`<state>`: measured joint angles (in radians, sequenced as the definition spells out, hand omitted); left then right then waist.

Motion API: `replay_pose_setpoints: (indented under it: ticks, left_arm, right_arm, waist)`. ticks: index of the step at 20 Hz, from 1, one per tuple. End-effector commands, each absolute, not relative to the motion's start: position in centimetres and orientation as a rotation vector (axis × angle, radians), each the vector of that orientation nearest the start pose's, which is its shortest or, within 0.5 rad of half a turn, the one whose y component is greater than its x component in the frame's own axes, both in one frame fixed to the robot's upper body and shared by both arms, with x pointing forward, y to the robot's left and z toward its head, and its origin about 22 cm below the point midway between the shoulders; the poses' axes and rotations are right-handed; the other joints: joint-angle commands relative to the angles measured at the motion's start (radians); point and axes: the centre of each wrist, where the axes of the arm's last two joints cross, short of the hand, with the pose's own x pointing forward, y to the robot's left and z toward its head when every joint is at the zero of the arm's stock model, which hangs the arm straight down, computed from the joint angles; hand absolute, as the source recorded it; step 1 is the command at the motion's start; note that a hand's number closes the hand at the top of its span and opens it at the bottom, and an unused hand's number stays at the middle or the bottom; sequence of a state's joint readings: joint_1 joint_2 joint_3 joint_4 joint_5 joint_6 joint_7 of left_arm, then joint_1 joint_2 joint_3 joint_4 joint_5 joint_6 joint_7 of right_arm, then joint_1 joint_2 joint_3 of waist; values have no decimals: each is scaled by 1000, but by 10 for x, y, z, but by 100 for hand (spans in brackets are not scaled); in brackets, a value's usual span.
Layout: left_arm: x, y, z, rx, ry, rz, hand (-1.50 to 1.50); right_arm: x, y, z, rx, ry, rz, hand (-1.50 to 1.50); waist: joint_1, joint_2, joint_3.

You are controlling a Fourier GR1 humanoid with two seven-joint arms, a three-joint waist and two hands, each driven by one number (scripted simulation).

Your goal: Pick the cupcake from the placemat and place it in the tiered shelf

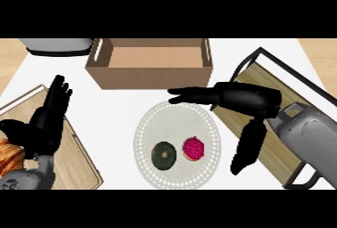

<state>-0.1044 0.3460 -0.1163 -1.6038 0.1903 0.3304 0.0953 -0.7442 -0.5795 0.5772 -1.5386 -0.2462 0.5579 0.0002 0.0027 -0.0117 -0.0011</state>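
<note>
The cupcake, pink on top, sits on the round white placemat in the middle of the counter. Just left of it lies a dark green round item. My right hand hovers open above the placemat's upper right edge, fingers stretched to the left and thumb hanging down to the right of the cupcake, apart from it. The tiered shelf, wooden boards in a black frame, stands at the right, partly hidden by my right forearm. At the left, my left hand rests open with fingers up.
A brown cardboard box stands behind the placemat. A grey appliance shows at the back left. A wooden board lies at the left under my left hand, with a croissant at its near end.
</note>
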Motion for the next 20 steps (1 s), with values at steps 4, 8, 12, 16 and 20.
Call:
replay_pose_setpoints:
  ticks: [4, 8, 12, 16, 20]
  left_arm:
    - [263, 265, 46, 250, -1589, 43, 0]
    - [272, 268, 52, 266, -1602, 48, 0]
    - [250, 265, 70, 253, -1621, 25, 0]
    - [250, 261, 52, 249, -1612, 32, 0]
    - [260, 262, 61, 249, -1619, 36, 0]
  right_arm:
    - [279, -123, 181, 27, -1542, 1854, -150]
    - [246, -102, 169, -55, -1460, 1882, -150]
    - [261, -89, 147, -218, -1415, 1911, -150]
    - [226, -80, 131, -380, -1408, 1980, -150]
    - [253, -80, 124, -512, -1269, 2014, -150]
  waist:
    - [-17, 4, 0]
    - [-16, 7, 0]
    - [11, 9, 1]
    - [-1, 8, 1]
    - [3, 11, 1]
